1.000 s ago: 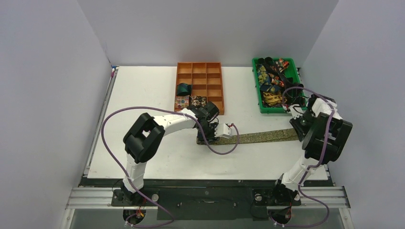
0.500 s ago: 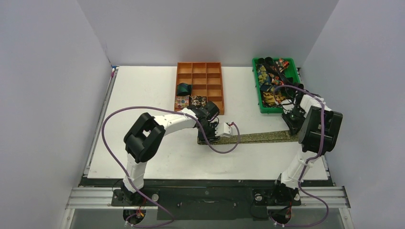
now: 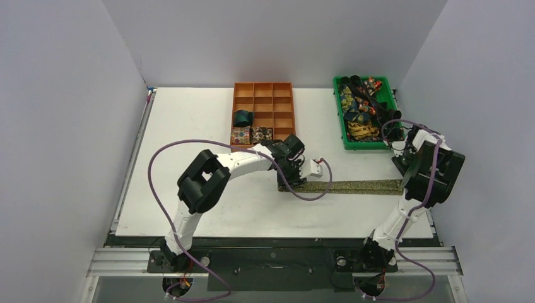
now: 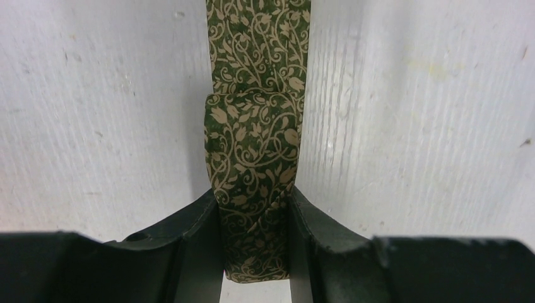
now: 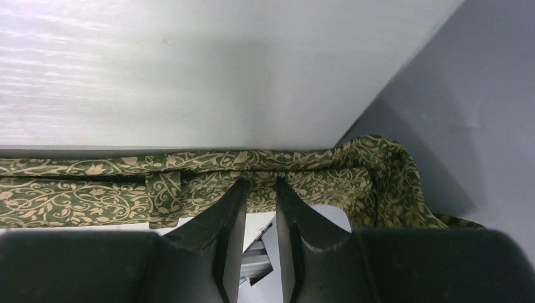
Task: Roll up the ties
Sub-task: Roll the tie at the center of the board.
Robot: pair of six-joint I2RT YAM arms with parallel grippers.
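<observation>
An olive-green tie (image 3: pixel 353 186) with a gold vine pattern lies stretched left to right across the front of the table (image 3: pixel 189 126). My left gripper (image 3: pixel 288 182) is shut on its folded left end; in the left wrist view that tie (image 4: pixel 252 145) fills the gap at my left gripper (image 4: pixel 255 211). At the table's right edge, my right gripper (image 3: pixel 400 177) is slightly open over the other end. In the right wrist view the tie (image 5: pixel 94 183) bunches at the tips of my right gripper (image 5: pixel 260 186) and drapes over the edge.
An orange divided tray (image 3: pixel 264 84) stands at the back centre, with rolled ties (image 3: pixel 242 117) in three front-left cells. A green bin (image 3: pixel 339 113) at the back right holds several loose ties (image 3: pixel 358 107). Purple cables (image 3: pixel 158 170) loop off both arms. Grey walls close in on both sides.
Both grippers have shifted right, dragging the tie with them. It now lies straighter and level, with its right end at the table's edge.
</observation>
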